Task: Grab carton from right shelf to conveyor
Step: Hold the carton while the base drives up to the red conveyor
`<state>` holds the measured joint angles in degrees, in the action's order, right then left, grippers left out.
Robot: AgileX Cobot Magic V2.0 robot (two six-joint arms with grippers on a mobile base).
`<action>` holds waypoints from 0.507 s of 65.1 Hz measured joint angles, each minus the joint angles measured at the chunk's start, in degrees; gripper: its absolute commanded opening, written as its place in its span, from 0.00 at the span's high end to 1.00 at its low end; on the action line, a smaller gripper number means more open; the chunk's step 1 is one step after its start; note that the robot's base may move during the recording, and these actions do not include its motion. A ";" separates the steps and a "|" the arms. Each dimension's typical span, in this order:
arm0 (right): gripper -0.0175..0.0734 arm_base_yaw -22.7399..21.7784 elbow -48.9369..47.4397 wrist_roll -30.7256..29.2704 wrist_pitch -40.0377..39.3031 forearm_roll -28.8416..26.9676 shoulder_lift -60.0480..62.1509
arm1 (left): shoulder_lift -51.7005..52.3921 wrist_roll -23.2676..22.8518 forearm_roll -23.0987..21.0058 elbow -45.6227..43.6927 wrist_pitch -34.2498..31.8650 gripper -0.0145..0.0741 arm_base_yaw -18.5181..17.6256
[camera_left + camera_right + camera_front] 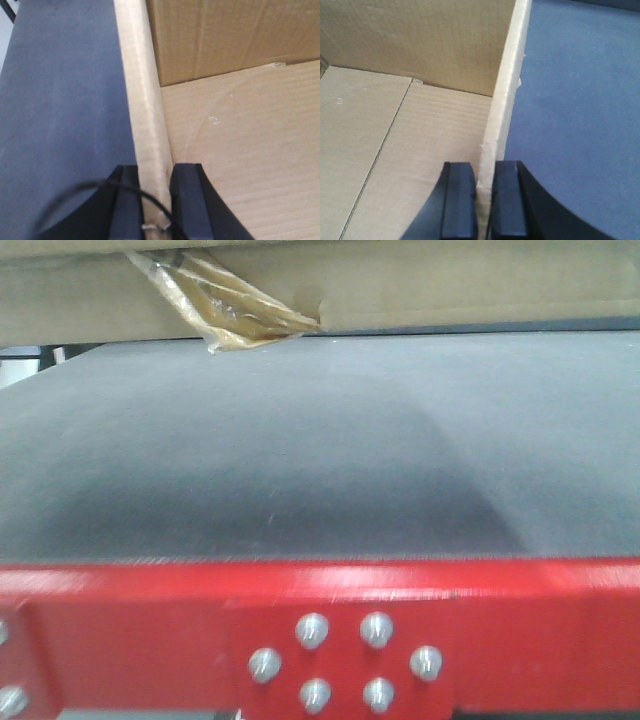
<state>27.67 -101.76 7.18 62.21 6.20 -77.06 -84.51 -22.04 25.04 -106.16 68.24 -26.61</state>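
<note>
Left gripper (156,172) and right gripper (482,170) each clamp narrowly on an upright wall of the carton (450,285), their black fingers (457,200) cut off at 6 o'clock. Its corrugated brown body is cropped at 12 o'clock, crumpled tape (235,310) at 11, seemingly hovering over the conveyor (320,440), whose grey textured surface lies open down to the glossy red frame (150,600).

The left gripper (156,170) has two black, blocky fingers (187,192), and a thin black cable (95,183) loops over them. The right gripper (483,167) is black and blocky too.
</note>
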 measured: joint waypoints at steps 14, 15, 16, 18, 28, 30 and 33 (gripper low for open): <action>0.88 0.00 0.00 0.03 0.00 0.00 0.00 | 0.00 0.00 0.00 0.00 0.00 0.86 0.00; 0.88 0.00 0.00 0.03 0.00 0.00 0.00 | 0.00 0.00 0.00 0.00 0.00 0.86 0.00; 0.88 0.00 0.00 0.03 0.00 0.00 0.00 | 0.00 0.00 0.00 0.00 0.00 0.86 0.00; 0.88 0.00 0.00 0.03 0.00 0.00 0.00 | 0.00 0.00 0.00 0.00 0.00 0.86 0.00; 0.88 0.00 0.00 0.03 0.00 0.00 0.00 | 0.00 0.00 0.00 0.00 0.00 0.86 0.00; 0.88 0.00 0.00 0.03 0.00 0.00 0.00 | 0.00 0.00 0.00 0.00 0.00 0.86 0.00; 0.88 0.00 0.00 0.03 0.00 0.00 0.00 | 0.00 0.00 0.00 0.00 0.00 0.86 0.00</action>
<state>27.67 -101.76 7.22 62.21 6.20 -77.06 -84.51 -22.04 25.04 -106.16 68.24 -26.61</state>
